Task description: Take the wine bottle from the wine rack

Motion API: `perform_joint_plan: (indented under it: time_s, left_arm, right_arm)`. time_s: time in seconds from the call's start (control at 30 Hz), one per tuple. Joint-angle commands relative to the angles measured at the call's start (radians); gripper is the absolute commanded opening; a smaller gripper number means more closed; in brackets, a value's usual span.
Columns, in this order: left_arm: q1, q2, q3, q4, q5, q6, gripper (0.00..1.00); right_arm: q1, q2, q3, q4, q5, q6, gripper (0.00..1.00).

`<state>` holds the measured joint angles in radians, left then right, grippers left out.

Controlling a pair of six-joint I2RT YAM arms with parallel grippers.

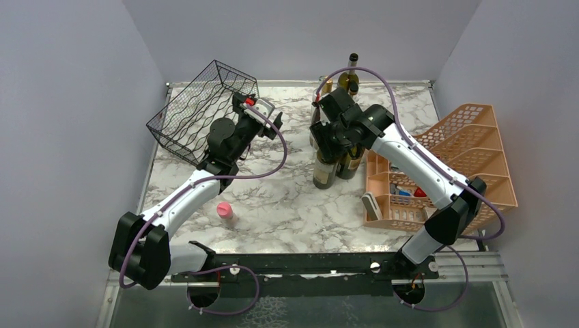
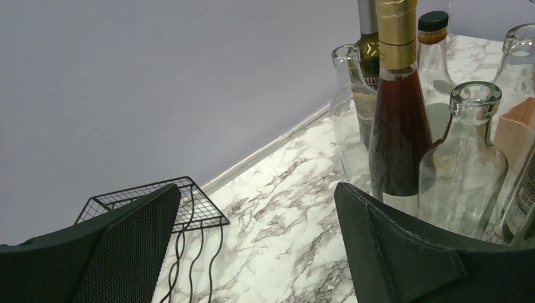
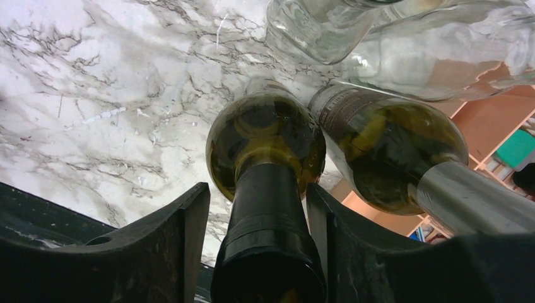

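Observation:
The black wire wine rack (image 1: pixel 198 113) stands tilted at the back left, and no bottle shows in its cells. Its corner shows in the left wrist view (image 2: pixel 151 199). My left gripper (image 1: pixel 270 117) is by the rack's right edge, open wide and empty (image 2: pixel 257 208). A dark green wine bottle (image 1: pixel 323 172) with a black capsule stands upright on the marble table. My right gripper (image 1: pixel 334 140) is above it. In the right wrist view the fingers straddle its neck (image 3: pixel 268 208), open (image 3: pixel 257 196), with a gap showing at the left finger (image 3: pixel 183 233).
Several other bottles, clear and dark, stand clustered around the green one (image 1: pixel 349 160), also in the left wrist view (image 2: pixel 397 126). A peach tiered organizer (image 1: pixel 471 150) leans at the right. A small pink object (image 1: pixel 223 210) sits near the front left.

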<state>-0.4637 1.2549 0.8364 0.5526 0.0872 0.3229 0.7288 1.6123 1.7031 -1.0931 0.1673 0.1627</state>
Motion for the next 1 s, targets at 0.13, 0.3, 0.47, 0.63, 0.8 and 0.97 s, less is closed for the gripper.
perform_joint_plan:
  time_s: [0.13, 0.3, 0.47, 0.63, 0.8, 0.97]
  left_arm:
    - [0.010, -0.001, 0.015, 0.032, 0.029, -0.019, 0.99]
    - [0.020, -0.014, 0.017, 0.032, 0.037, -0.024, 0.99]
    - [0.026, -0.025, 0.018, 0.032, 0.030, -0.021, 0.99]
    - [0.027, -0.057, 0.016, 0.031, 0.014, 0.000, 0.99]
    - [0.026, -0.134, 0.033, 0.020, -0.031, 0.007, 0.99]
    - [0.026, -0.251, 0.110, -0.106, -0.091, -0.130, 0.99]
  right_arm:
    - [-0.006, -0.025, 0.067, 0.002, -0.022, -0.017, 0.69]
    - [-0.007, -0.134, 0.058, 0.053, -0.059, -0.041, 0.76]
    - [-0.006, -0.267, -0.017, 0.155, -0.009, -0.052, 0.86]
    - [-0.006, -0.403, -0.076, 0.272, 0.057, -0.070, 0.93]
    - [-0.006, -0.577, -0.149, 0.412, 0.187, -0.112, 1.00]
    - [-0.006, -0.765, -0.237, 0.546, 0.241, -0.171, 1.00]
